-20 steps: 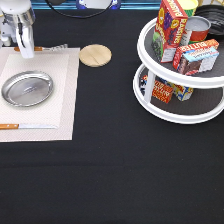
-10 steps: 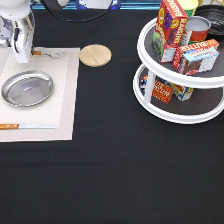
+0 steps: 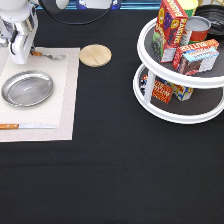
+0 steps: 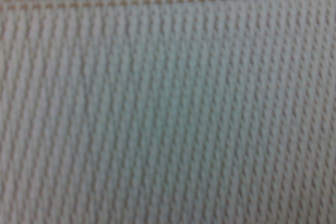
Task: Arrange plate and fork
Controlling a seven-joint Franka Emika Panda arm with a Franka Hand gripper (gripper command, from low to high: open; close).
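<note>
On the exterior view's left we see the woven placemat [image 3: 67, 90] carrying the silver plate [image 3: 27, 88] at its middle. The wooden-handled knife [image 3: 25, 126] lies along the placemat's bottom edge. The fork [image 3: 47, 55] lies near its top edge, handle in the gripper's jaws, tines toward the wooden coaster [image 3: 95, 55]. Our worry: the fork could skid or twist across the weave, since it lies flat and thin. The arm stands nearly upright over the placemat's top left, hand low; we cannot tell how far its jaws stand apart. The wrist view shows only weave [image 4: 168, 112].
</note>
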